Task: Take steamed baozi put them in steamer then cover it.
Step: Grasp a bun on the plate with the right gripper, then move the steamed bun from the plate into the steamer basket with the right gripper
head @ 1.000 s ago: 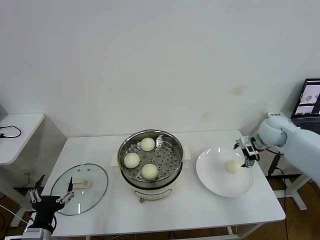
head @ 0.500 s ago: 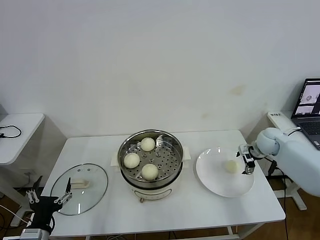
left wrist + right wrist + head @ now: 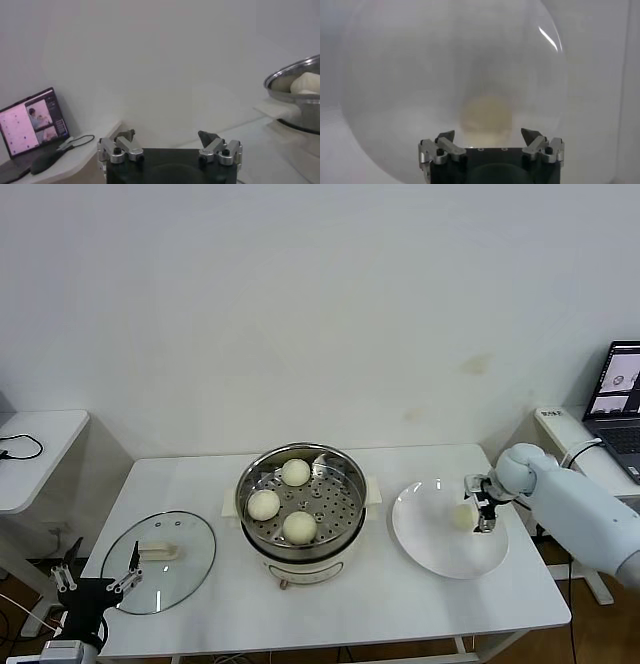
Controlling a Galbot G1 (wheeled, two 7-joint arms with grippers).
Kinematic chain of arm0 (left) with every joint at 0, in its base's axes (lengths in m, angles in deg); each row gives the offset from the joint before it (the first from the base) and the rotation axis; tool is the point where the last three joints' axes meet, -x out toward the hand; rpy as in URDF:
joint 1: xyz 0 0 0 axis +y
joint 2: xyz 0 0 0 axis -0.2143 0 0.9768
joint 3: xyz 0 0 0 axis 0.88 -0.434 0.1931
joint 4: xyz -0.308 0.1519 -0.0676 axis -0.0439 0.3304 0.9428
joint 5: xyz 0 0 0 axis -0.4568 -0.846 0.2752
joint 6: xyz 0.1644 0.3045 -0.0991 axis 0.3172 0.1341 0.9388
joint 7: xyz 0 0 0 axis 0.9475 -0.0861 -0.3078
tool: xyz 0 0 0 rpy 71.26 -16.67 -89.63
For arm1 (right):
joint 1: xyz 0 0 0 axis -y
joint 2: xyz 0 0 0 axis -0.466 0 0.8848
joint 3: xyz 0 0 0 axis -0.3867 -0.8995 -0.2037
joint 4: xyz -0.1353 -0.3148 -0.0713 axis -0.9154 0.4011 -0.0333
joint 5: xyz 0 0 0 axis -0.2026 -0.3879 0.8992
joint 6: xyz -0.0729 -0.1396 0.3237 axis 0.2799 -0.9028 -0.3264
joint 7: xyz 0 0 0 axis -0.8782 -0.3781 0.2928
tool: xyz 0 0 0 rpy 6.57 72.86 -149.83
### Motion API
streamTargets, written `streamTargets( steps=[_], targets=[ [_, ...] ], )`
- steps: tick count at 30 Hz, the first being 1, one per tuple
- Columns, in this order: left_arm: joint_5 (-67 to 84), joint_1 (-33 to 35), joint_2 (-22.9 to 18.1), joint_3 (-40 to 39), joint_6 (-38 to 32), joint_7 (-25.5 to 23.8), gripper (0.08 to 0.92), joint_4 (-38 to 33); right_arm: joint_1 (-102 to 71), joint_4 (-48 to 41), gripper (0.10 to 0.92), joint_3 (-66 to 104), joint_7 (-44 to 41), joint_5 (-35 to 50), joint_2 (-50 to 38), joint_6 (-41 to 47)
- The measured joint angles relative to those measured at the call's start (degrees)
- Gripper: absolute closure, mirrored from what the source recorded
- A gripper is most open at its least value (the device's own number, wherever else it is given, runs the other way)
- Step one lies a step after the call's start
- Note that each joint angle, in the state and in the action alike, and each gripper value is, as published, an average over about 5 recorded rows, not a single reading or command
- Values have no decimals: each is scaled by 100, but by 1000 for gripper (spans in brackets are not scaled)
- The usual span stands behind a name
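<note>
left gripper (image 3: pixel 92 587): spread wide, holding nothing, raised, off the worktop's (image 3: pixel 400 594) front left corner; its arm is cut off by the frame.
cover (image 3: pixel 160 561): flat on the worktop's left side.
steamer (image 3: pixel 300 506): three steamed baozi (image 3: pixel 264 504) on its tray, its base half hidden.
right gripper (image 3: pixel 490 137): spread wide over the plate (image 3: pixel 440 556), the fourth bun (image 3: pixel 485 116) blurred just ahead of its fingertips, contact unclear.
</note>
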Motion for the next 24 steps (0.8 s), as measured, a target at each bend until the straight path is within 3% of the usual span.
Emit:
streamTargets(
  steps=[24],
  targets=[
    [15,59,-21,18,-10,5,177,-69,101,-254,404,47,-223,-112,158,-79]
  ],
)
